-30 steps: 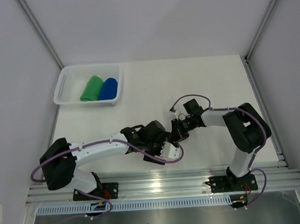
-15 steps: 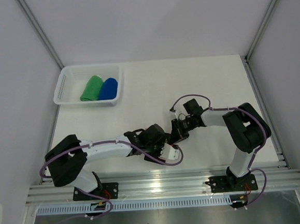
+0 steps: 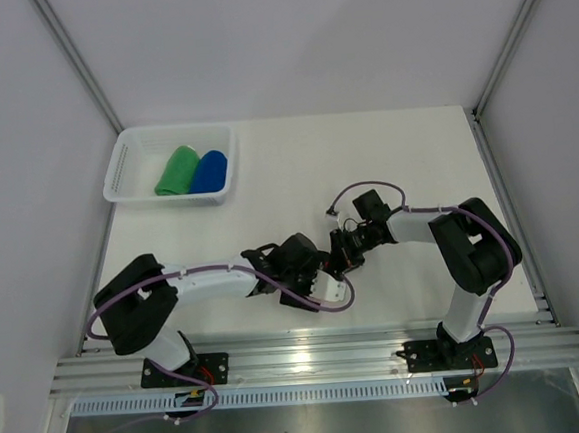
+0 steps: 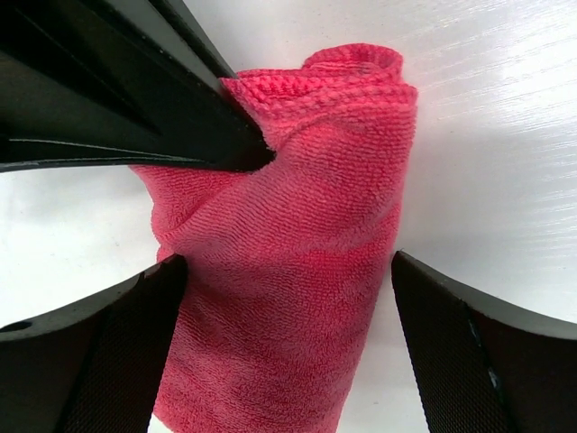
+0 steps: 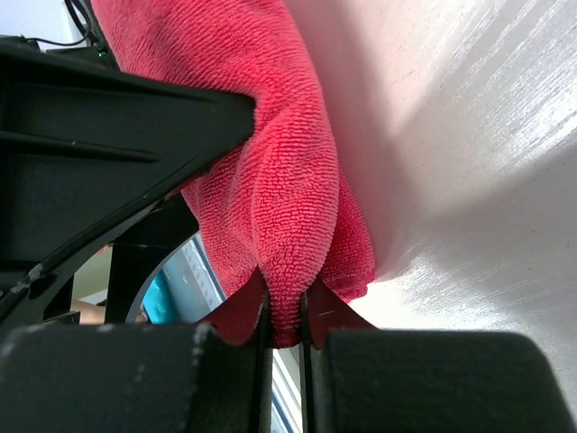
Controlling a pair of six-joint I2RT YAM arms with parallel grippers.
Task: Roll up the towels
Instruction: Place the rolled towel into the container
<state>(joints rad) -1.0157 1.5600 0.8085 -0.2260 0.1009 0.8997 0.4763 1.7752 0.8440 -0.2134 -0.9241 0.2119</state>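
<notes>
The pink-red towel [image 4: 288,262] lies as a loose roll on the white table. It is hidden under the grippers in the top view. My left gripper [image 3: 319,271] is open and straddles the roll [image 4: 288,347]. Its left finger [image 4: 99,352] touches the cloth and its right finger [image 4: 487,352] stands a little clear. My right gripper [image 3: 341,256] is shut on a fold at the towel's end [image 5: 284,316]. Its fingertip [image 4: 180,117] shows in the left wrist view. The green towel [image 3: 176,171] and the blue towel [image 3: 209,171] lie rolled side by side in the basket.
The white mesh basket [image 3: 125,164] stands at the table's far left corner. Both grippers meet near the middle of the table's front part. The metal rail [image 3: 321,359] runs along the near edge. White walls close in the sides and back.
The left arm's elbow and shoulder link have swung right and forward, and its gripper has settled slightly lower around the towel. The right arm has not moved.
</notes>
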